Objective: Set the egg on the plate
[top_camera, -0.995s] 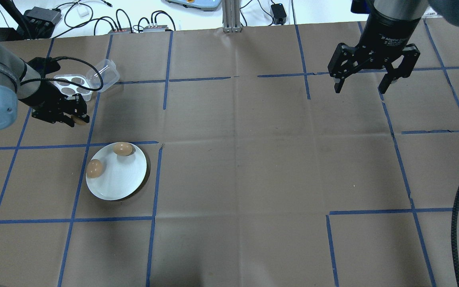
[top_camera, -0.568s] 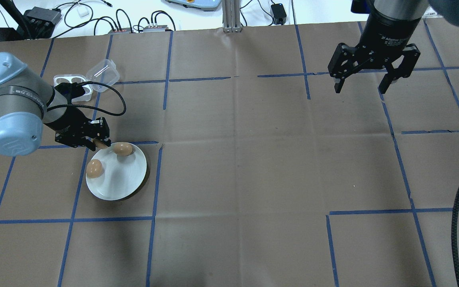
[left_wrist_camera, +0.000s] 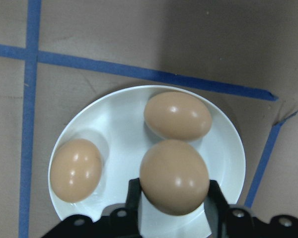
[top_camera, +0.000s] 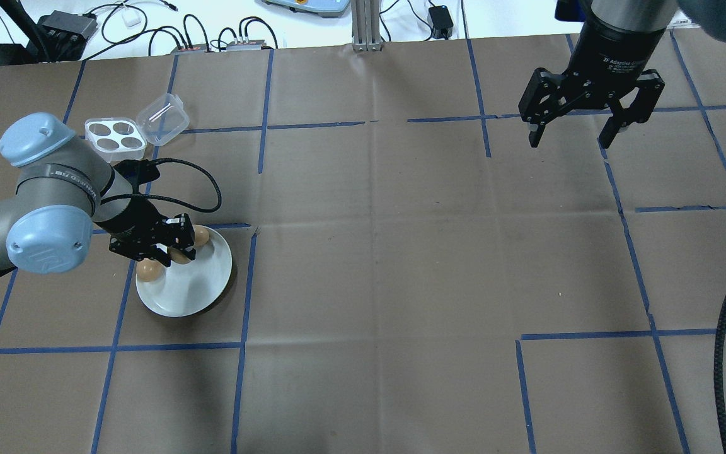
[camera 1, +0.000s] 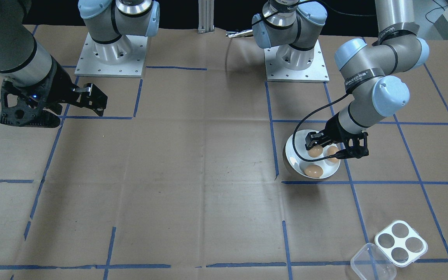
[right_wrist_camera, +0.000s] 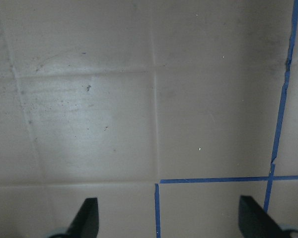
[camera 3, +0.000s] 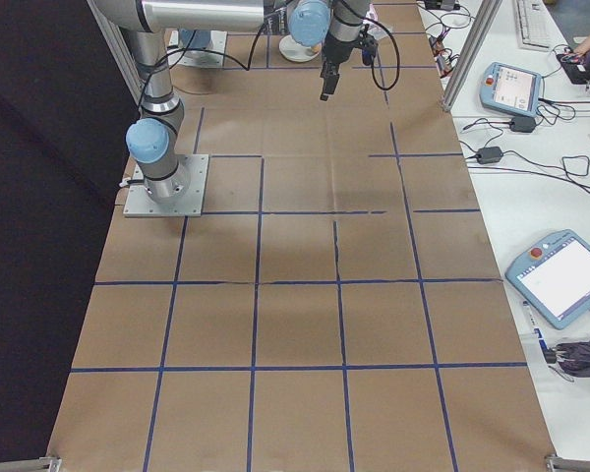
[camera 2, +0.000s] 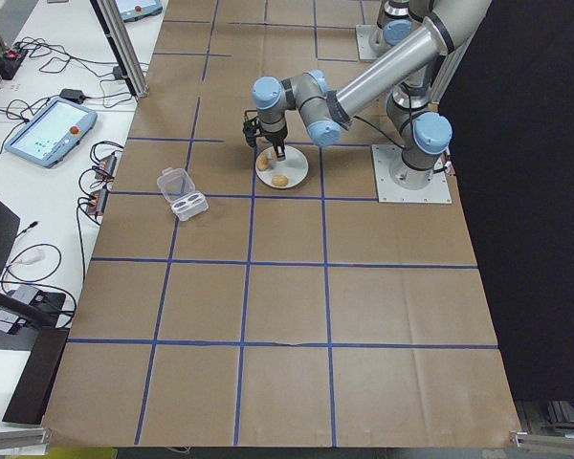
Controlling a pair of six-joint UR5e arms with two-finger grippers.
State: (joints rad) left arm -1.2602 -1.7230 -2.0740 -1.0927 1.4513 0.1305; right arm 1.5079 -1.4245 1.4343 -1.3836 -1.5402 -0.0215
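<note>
The round white plate [top_camera: 196, 287] lies left of centre on the brown table, with two brown eggs resting on it: one at its far edge [top_camera: 201, 236] and one at its left edge [top_camera: 148, 270]. My left gripper [top_camera: 174, 253] hangs over the plate, shut on a third egg [left_wrist_camera: 174, 176]. In the left wrist view that egg sits between the two black fingers [left_wrist_camera: 134, 196], above the plate [left_wrist_camera: 119, 124] and close to the far egg [left_wrist_camera: 178, 115]. My right gripper [top_camera: 570, 135] hovers open and holds nothing at the far right.
A square white four-hole egg tray [top_camera: 115, 135] with its open lid [top_camera: 162, 118] stands behind the plate, near the far left edge. Cables and boxes lie beyond the table's far edge. Blue tape lines grid the brown surface.
My left arm has swung from beside the egg tray to above the plate, carrying the egg in its shut fingers. The right arm has not moved.
</note>
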